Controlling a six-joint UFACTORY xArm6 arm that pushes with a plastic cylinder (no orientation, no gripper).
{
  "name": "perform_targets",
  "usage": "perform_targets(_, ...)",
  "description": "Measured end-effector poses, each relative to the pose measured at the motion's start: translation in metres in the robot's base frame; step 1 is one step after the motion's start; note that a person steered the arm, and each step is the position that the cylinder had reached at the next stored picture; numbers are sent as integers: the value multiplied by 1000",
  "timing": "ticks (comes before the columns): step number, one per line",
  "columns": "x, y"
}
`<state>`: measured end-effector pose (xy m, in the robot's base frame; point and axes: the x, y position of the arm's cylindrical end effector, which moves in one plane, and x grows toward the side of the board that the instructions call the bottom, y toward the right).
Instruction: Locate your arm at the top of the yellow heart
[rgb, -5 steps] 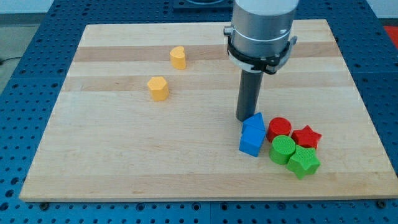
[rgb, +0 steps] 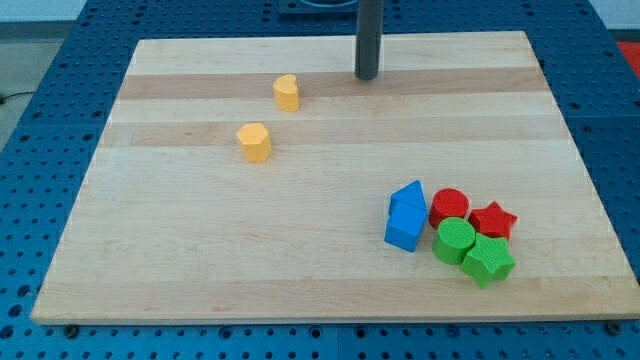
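Note:
The yellow heart (rgb: 287, 92) sits on the wooden board (rgb: 200, 240) at the upper left of centre. A yellow hexagon (rgb: 255, 142) lies below and to the left of it. My tip (rgb: 367, 76) is near the view's top, right of the yellow heart and slightly above its level, apart from it by a clear gap. The rod rises out of the view's top edge.
A cluster lies at the lower right: two blue blocks (rgb: 406, 216), a red cylinder (rgb: 449, 207), a red star (rgb: 493, 220), a green cylinder (rgb: 454, 241) and a green star (rgb: 487, 260). Blue perforated table (rgb: 30, 150) surrounds the board.
My tip has moved from beside the blue blocks at the lower right up to the view's top, and slightly left. The blocks have not moved.

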<state>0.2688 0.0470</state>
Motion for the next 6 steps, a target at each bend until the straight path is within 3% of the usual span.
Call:
perform_targets(3, -15, -22)
perform_targets(5, -32, -109)
perform_targets(6, -3, -110)
